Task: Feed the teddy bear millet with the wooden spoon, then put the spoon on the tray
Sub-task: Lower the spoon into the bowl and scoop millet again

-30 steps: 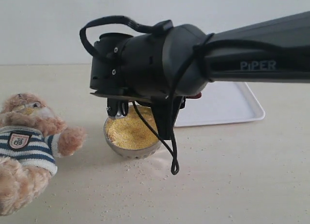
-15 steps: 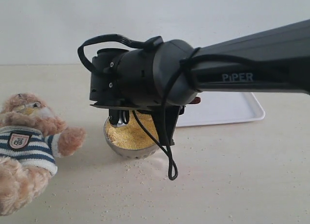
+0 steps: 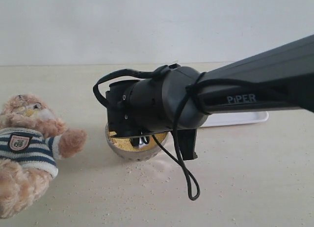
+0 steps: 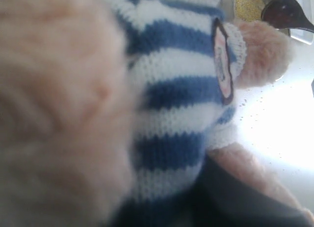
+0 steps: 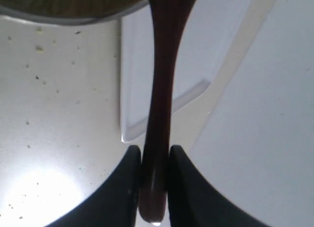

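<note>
Rt claw (image 5: 154, 158) pinches wooden spoon (image 5: 159, 89) by handle end. Sits lower than a sec ago, right over millet (image 3: 120, 143), prob. scooping, tip hidden. Teddy bear (image 3: 29, 138) lies left on bench (image 3: 235, 187), unfed; tray (image 3: 240, 119) behind. Left claw: can't tell.

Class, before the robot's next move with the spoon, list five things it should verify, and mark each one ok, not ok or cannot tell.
1. Grip: right end effector clamps the wooden spoon: ok.
2. Load: millet on the spoon: cannot tell.
3. Target: teddy bear lies beside the bowl: ok.
4. Drop-off: tray free for the spoon: cannot tell, the arm hides most of it.
5. Surface: table free of spilled grains: not ok.
</note>
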{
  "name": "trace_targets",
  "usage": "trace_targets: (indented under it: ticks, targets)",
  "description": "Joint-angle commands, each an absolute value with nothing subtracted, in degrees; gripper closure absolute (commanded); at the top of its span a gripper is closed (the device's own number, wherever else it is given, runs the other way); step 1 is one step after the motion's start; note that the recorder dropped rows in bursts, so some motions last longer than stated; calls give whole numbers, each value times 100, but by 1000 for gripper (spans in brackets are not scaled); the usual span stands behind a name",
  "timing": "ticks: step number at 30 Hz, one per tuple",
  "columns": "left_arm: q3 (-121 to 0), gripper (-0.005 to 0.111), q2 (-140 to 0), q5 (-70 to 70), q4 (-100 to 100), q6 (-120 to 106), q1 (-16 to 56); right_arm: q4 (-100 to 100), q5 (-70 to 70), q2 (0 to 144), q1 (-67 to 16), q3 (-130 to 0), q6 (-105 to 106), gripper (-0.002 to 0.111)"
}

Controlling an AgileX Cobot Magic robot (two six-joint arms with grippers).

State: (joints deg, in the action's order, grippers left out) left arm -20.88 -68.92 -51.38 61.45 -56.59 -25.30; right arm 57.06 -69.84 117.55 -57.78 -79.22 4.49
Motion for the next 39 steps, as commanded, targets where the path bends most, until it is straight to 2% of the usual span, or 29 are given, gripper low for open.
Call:
trace_targets:
  ticks: [1,13,39]
  targets:
    - [-2080,99,-6835,-5173,6268,-5658,-2538,5974,-6996,11748,-5761,-7893,450,108]
    - [-2080,99,-6835,-5173,6268,-5658,-2538,6472,-6996,12390,-5780,-7893,306,108]
    - [-2080,99,-6835,-5173,6268,-5658,-2538,5680,-6996,12382,-6064,-8073,375,108]
